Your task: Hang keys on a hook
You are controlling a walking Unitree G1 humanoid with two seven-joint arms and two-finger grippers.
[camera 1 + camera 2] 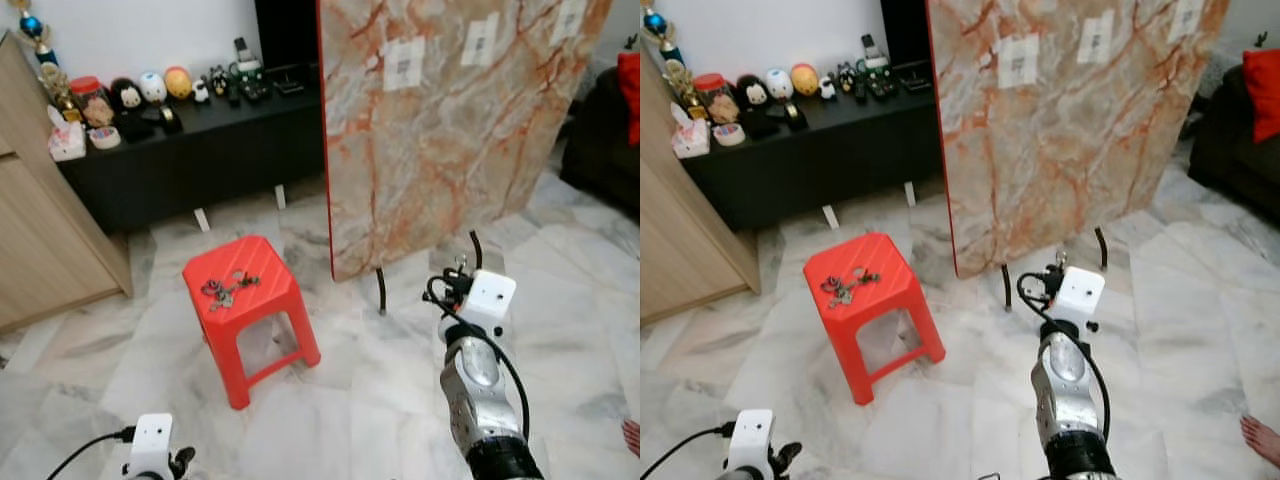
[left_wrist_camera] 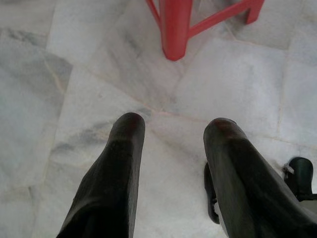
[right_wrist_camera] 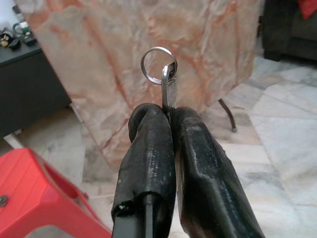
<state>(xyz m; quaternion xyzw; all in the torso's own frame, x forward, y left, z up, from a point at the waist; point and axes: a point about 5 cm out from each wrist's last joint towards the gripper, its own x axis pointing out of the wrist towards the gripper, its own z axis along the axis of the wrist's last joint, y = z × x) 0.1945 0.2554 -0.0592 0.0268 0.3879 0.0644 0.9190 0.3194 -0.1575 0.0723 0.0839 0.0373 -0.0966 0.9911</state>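
Marble floor (image 1: 350,400) everywhere, with a big orange-veined marble panel (image 1: 450,130) standing at about 1 o'clock and a long black counter (image 1: 200,140) of knick-knacks running along the wall at 11.

Progress-wise: the pickup part looks done. The right gripper (image 3: 166,116) is holding its fingers pressed together on a key (image 3: 169,91), the split ring (image 3: 158,65) sticking up above the tips and pointing at the panel. Hanging is what's left, and I'm not making out an actual hook anywhere on that panel, just some pale tags up high.

More keys (image 1: 228,288) are lying in a loose pile on top of the red plastic stool (image 1: 262,325) at 10 o'clock.

The left gripper (image 2: 173,129) is hanging low near a stool leg, fingers spread, gripping nothing.

No real containers here, except a red-lidded jar (image 1: 86,92) on the counter, contents too small to tell.
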